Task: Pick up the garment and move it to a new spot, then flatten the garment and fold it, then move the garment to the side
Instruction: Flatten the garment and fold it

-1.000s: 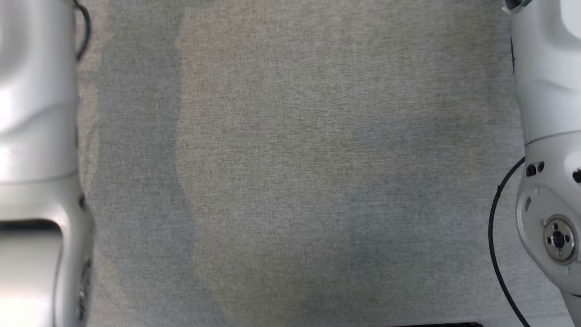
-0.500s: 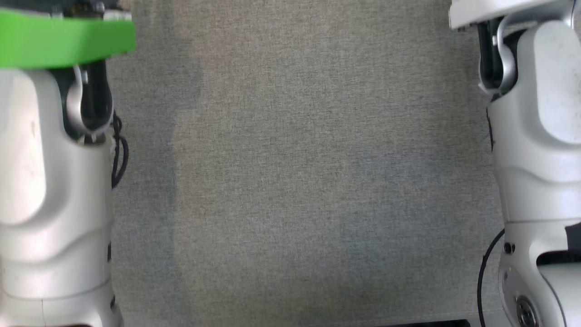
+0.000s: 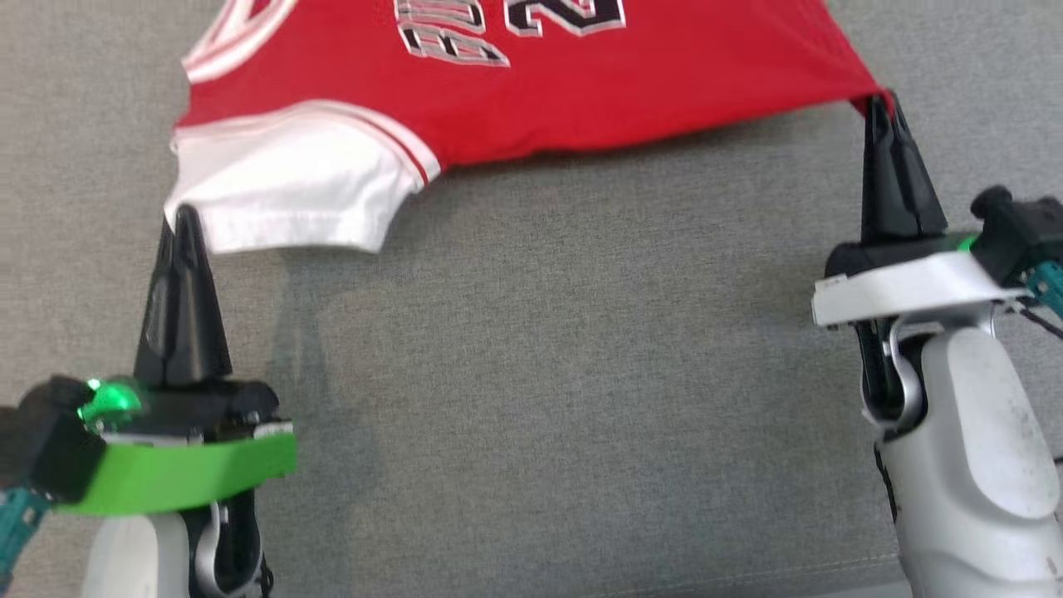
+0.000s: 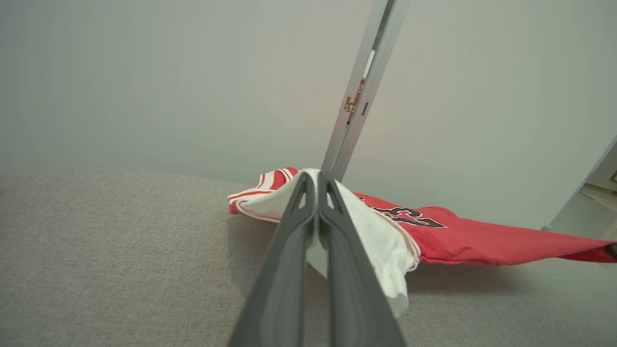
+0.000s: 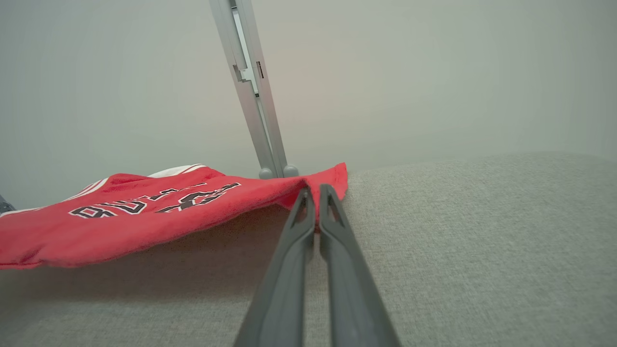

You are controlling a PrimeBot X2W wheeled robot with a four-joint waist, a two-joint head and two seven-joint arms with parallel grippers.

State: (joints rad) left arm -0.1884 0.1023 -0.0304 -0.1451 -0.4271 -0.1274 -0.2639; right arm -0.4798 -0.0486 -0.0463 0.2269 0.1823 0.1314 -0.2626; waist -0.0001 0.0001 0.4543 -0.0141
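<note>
Left claw (image 3: 184,214) first: pinches the lower edge of the white sleeve (image 3: 282,191), long dark fingers pressed flat together with the cloth caught at the tips. Carries a bright green band (image 3: 183,473) at the wrist, low at the left of the head view. Right claw (image 3: 880,104) likewise: closed tight on the red corner of the garment (image 3: 581,83), tips wrapped in the fabric, with a pale band (image 3: 905,286) behind the fingers. Sits higher up the head view than the left claw. Stretched between the two: a red jersey with white trim and black-and-white lettering, its near edge raised off the grey worktop (image 3: 531,374) with a shadow beneath, as seen in both wrist views. Farther back, appears to lie on the worktop, though hard to tell for certain, and is cut off by the top of the head view. Droops at the sleeve, below and beside the left claw's tips in the left wrist view. Behind the garment, against a plain pale wall (image 4: 144,72): a slanted grey metal post (image 4: 359,91), lower end hidden by the cloth in the left wrist view, foot showing just behind the red corner in the right wrist view.
</note>
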